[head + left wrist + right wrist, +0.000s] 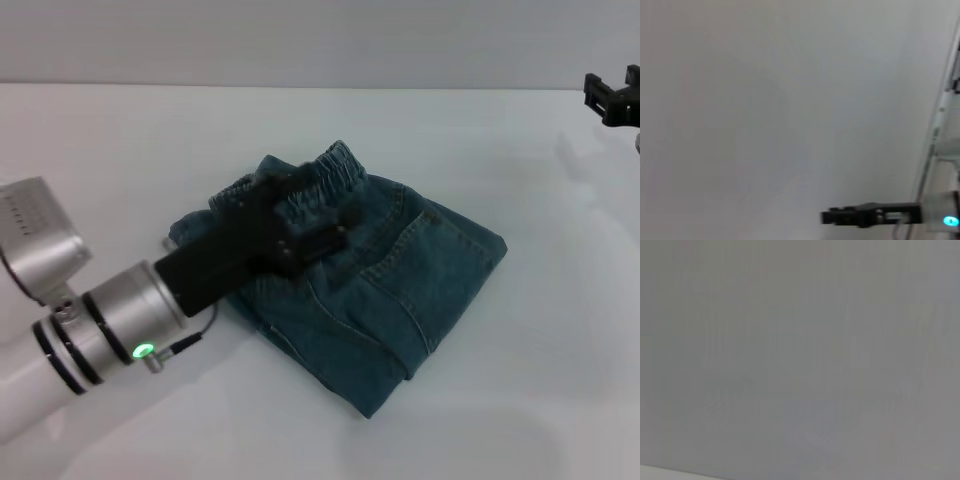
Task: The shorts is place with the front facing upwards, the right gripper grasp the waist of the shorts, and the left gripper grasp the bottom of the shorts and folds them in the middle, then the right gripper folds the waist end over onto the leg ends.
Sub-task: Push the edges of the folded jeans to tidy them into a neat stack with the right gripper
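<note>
Blue denim shorts [420,270] lie folded into a compact bundle at the middle of the white table [120,150], the elastic waistband [335,170] showing at the far side. My left gripper [310,240] reaches in from the left and sits over the bundle's left part, just in front of the waistband, hiding the cloth beneath it. My right gripper [612,97] is held far off at the right rear, away from the shorts, open with nothing in it. The left wrist view shows that right gripper [860,216] from the side against the grey wall.
The left arm's silver forearm [110,325] with a green light crosses the near left of the table. The right wrist view shows only plain grey surface.
</note>
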Controlling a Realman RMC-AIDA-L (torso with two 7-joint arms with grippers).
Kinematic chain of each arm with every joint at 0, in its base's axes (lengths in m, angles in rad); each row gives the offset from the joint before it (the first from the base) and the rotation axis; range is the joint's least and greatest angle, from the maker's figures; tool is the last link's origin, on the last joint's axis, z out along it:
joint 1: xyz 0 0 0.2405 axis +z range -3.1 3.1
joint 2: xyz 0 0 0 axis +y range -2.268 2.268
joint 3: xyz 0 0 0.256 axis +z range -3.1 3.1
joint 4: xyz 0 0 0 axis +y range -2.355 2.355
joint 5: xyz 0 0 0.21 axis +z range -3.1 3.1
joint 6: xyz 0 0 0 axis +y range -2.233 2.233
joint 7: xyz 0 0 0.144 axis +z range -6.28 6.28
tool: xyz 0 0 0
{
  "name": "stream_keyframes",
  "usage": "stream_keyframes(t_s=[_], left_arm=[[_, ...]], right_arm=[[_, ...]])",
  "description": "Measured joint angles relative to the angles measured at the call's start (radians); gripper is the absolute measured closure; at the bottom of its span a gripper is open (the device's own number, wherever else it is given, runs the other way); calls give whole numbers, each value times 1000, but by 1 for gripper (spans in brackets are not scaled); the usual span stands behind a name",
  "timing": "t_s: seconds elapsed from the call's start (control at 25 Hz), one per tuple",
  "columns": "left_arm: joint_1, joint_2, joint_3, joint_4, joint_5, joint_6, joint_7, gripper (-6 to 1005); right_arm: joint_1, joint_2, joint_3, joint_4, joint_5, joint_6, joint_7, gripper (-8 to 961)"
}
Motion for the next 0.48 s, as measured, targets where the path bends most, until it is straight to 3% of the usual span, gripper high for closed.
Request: stream_keyframes(t_s=[0.24, 0.48], left_arm=[[-23, -5, 36, 23, 0, -46, -14, 168], [-32, -7, 28, 40, -8, -234, -15, 167]], right_arm=[[2, 0, -11, 5, -3, -7, -1, 473], [1, 1, -14, 6, -3, -43, -1, 473]])
